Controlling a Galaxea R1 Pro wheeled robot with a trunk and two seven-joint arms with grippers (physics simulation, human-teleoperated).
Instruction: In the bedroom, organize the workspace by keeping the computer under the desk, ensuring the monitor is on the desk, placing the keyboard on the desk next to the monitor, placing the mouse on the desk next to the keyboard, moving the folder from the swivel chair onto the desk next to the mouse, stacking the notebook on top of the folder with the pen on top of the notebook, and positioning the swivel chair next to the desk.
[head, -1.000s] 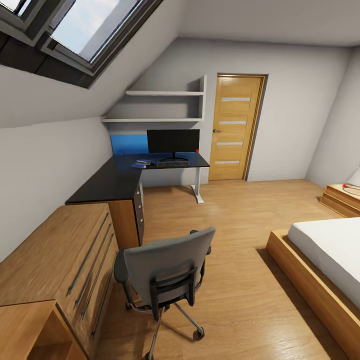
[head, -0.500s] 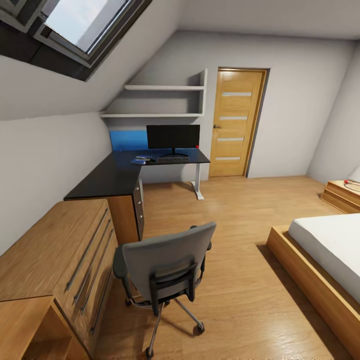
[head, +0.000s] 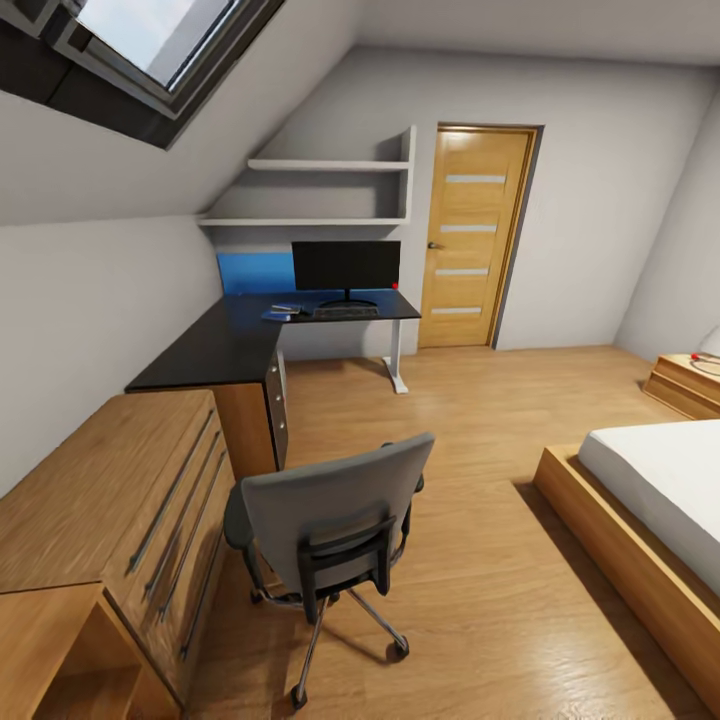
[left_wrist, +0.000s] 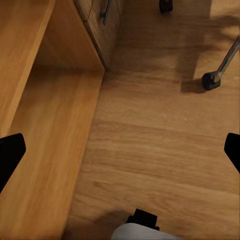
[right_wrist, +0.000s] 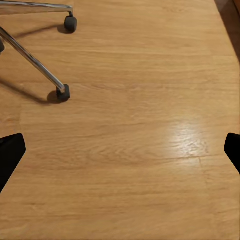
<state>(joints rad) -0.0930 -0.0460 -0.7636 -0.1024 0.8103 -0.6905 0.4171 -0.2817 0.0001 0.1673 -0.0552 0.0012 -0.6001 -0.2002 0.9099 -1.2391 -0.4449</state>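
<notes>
The swivel chair (head: 325, 525) stands on the floor with its grey back towards me, beside the wooden chest and well short of the black desk (head: 225, 350). At the desk's far end stand the monitor (head: 346, 267) and, in front of it, the keyboard (head: 346, 312). Left of the keyboard lies a flat blue folder (head: 274, 317) with a small dark thing on it, too small to name. The mouse, pen and computer cannot be made out. My left gripper (left_wrist: 120, 155) and right gripper (right_wrist: 120, 152) both hang open over bare floor, holding nothing.
A light-wood drawer chest (head: 110, 510) fills the near left, with an open shelf (left_wrist: 50, 130) at its end. Chair casters (left_wrist: 210, 80) (right_wrist: 63, 93) sit close to both grippers. A bed (head: 650, 490) lies at the right. A door (head: 470, 240) and a blue panel (head: 255, 272) are at the back.
The whole picture has shifted upward a little, so the camera has moved. The chair and the things on the desk keep their places relative to each other.
</notes>
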